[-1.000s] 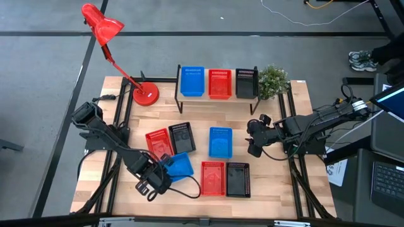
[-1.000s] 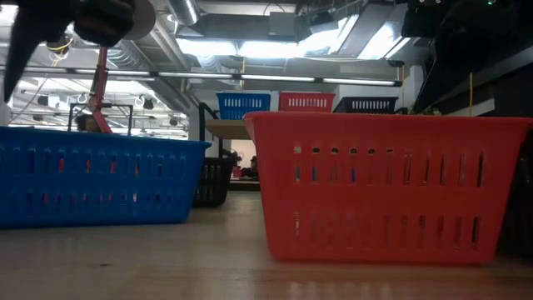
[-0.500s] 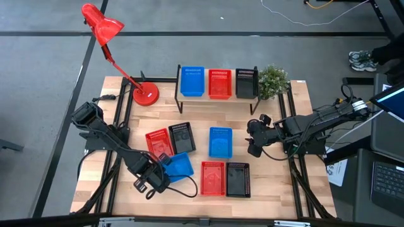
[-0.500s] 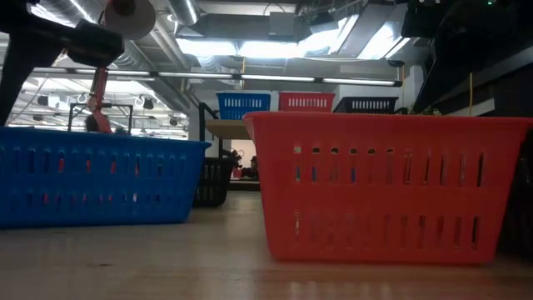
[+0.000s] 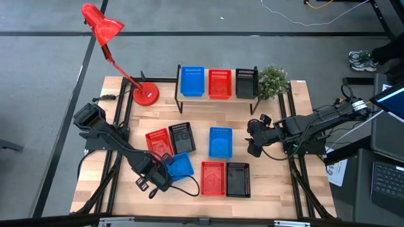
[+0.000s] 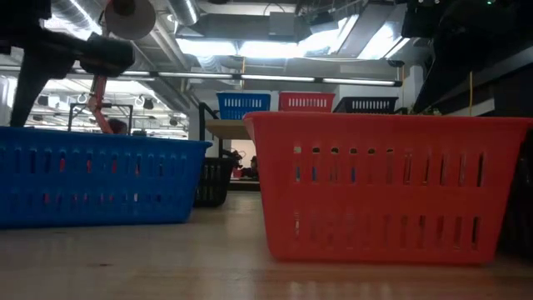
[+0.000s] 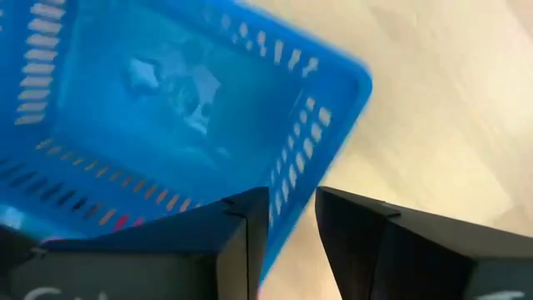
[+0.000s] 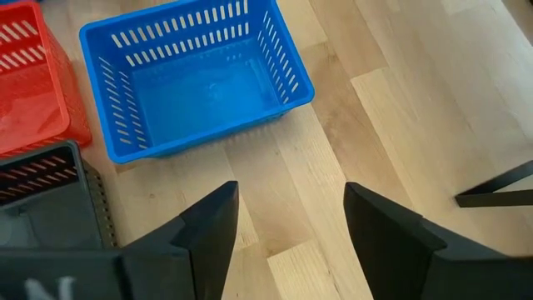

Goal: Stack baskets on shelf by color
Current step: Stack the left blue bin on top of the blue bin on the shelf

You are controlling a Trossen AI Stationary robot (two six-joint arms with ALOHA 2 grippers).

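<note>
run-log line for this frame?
left gripper: open, straddling blue basket wall | right gripper: open, idle | shelf: three baskets

The wooden table [image 5: 290, 189] carries a shelf [image 5: 218, 99] holding a blue, a red and a black basket. A red lamp [image 5: 145, 94], a plant [image 5: 273, 80] and six more baskets sit on the table.

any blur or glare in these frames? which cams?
Left wrist view: the blue basket is smeared by motion blur, the left hand sharper. Low view: ceiling lights blow out behind the shelf. High and right wrist views: evenly lit, sharp, no glare.
</note>
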